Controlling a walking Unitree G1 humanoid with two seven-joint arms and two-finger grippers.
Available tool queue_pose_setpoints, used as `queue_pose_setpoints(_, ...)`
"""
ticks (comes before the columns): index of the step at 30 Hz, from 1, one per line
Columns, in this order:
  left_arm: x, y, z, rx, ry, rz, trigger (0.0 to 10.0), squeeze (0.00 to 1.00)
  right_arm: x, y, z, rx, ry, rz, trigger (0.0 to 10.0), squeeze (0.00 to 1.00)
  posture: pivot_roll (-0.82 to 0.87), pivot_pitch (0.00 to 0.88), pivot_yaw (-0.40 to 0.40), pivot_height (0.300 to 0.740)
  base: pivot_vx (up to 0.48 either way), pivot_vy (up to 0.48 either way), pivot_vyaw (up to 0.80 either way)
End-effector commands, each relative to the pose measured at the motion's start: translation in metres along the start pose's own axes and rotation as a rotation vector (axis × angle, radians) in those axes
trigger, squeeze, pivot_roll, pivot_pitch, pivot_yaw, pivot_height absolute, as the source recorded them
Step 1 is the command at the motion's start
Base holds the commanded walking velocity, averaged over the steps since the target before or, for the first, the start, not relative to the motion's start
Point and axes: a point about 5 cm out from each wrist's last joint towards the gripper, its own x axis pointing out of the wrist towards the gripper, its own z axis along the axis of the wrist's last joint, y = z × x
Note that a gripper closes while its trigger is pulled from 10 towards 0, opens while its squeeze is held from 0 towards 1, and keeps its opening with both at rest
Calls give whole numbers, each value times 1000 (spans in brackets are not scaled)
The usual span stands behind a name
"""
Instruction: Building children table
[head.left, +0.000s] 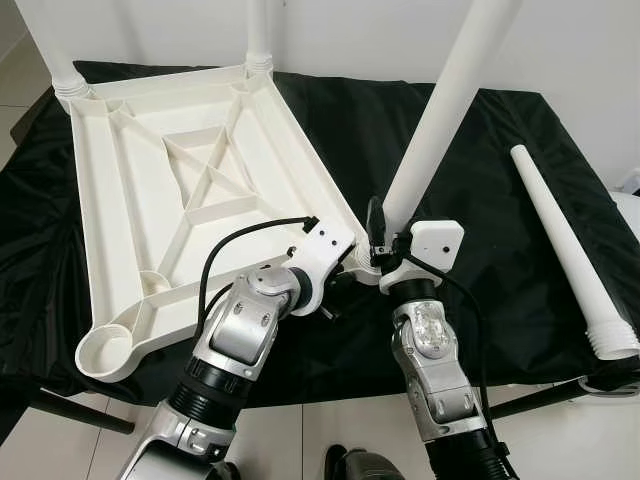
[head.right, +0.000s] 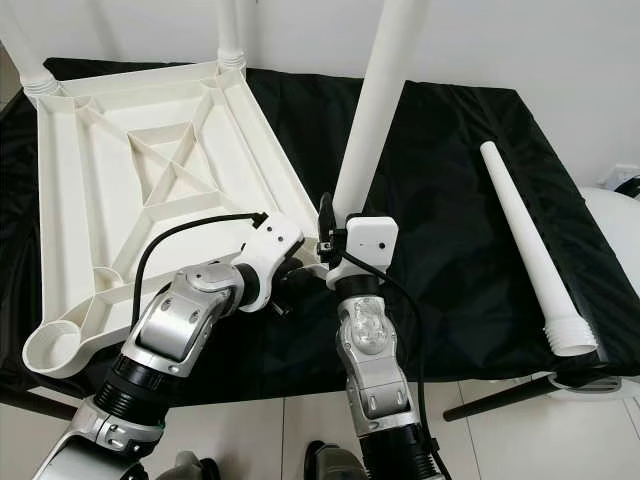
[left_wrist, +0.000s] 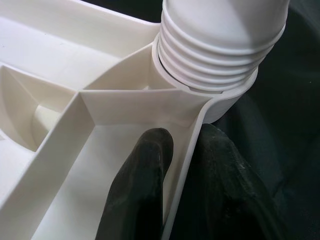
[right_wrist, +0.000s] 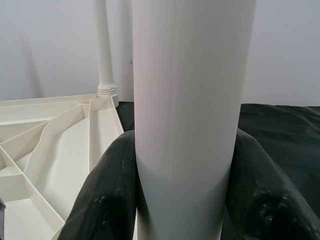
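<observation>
Third leg going into the near right corner socket.
I keep the leg (head.left: 440, 120) plumb and turn it until the threads seat; right gripper (head.left: 380, 245), centre frame, has its fingers clamped round the shaft, wrist upright. Left gripper (left_wrist: 182, 165) pinches the tabletop (head.left: 190, 180) rim beside the socket, forearm angled in from lower left. Spare leg (head.left: 570, 250) lies right on the cloth (head.left: 480, 300).

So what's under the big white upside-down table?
A black cloth lies under the white plastic tabletop and spreads out around it. The cloth is draped over a table, whose dark legs show beneath its edges.
</observation>
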Motion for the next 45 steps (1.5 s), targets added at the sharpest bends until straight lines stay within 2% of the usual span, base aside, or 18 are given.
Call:
queue_pose_setpoints(1,-9,12,24,30,-99,160,10000,0,-32,-21,-65,-50,370,-151,10000,0,-44,166,-31,740,0,0,0)
queue_pose_setpoints(2,-9,13,25,30,-100,160,10000,0,-31,-22,-65,-52,371,-184,10000,0,-43,169,-29,740,0,0,0)
queue_pose_setpoints(15,-10,14,25,32,-99,162,10000,0,-31,-23,-68,-44,392,-220,10000,0,-38,170,-25,740,0,0,0)
queue_pose_setpoints(20,-10,14,27,36,-100,158,10000,0,-32,-24,-66,-73,387,-279,10000,0,-37,165,-18,740,0,0,0)
queue_pose_setpoints(27,-10,14,27,37,-99,156,10000,0,-29,-24,-62,-78,363,-283,10000,0,-37,165,-18,740,0,0,0)
queue_pose_setpoints(45,-10,12,26,37,-99,146,10000,0,-26,-34,-53,-5,323,-388,10000,0,-44,151,-15,740,0,0,0)
